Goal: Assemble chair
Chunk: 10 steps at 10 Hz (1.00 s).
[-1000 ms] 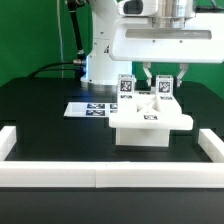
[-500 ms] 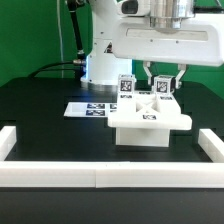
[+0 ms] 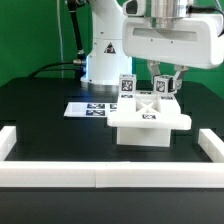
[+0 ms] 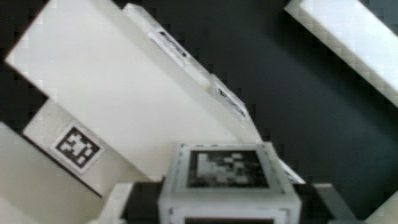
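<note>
The part-built chair (image 3: 150,122) stands mid-table: a white slab seat with two upright tagged posts at its back. My gripper (image 3: 166,78) hangs over the post on the exterior view's right (image 3: 167,89), with its fingers on both sides of that post's top. The other post (image 3: 127,86) stands free. In the wrist view my gripper (image 4: 222,205) is shut on the tagged white post (image 4: 226,170), with dark pads against both its sides. The seat slab (image 4: 125,90) lies beyond it.
The marker board (image 3: 88,108) lies flat on the exterior view's left of the chair. A low white border rail (image 3: 100,176) runs along the front and up both sides; part of it shows in the wrist view (image 4: 356,40). The robot base (image 3: 100,60) stands behind.
The white wrist body above my gripper has turned well round in place. The fingers stay at the same post, and the chair has not moved.
</note>
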Available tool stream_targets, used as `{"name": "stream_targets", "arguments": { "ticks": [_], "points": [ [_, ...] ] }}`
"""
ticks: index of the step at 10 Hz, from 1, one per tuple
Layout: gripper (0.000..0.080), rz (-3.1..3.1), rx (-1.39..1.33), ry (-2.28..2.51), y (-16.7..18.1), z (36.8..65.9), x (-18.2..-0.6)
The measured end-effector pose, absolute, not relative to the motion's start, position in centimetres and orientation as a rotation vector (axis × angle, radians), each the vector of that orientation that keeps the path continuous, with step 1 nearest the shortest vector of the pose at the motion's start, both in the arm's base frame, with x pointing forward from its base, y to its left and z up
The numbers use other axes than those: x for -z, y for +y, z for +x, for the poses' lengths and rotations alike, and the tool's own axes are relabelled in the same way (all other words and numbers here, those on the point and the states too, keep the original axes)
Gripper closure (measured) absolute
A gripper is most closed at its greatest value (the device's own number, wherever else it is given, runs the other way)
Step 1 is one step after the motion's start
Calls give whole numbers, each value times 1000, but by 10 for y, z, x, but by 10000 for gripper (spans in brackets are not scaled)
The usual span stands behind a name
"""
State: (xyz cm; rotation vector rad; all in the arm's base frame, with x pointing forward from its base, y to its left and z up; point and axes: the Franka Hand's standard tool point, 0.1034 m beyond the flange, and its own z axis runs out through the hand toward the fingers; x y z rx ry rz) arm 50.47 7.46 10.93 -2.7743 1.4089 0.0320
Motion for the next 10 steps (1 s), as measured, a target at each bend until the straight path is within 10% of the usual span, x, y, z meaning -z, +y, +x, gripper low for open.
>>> {"name": "stream_targets", "arguments": {
  "ticks": [4,6,10],
  "points": [
    [498,-2702,-39,1531,76,505,-109],
    [234,-2727,-39,1486,76,504,-109],
    [154,-2964,-26,950,76,505,-109]
  ]
}}
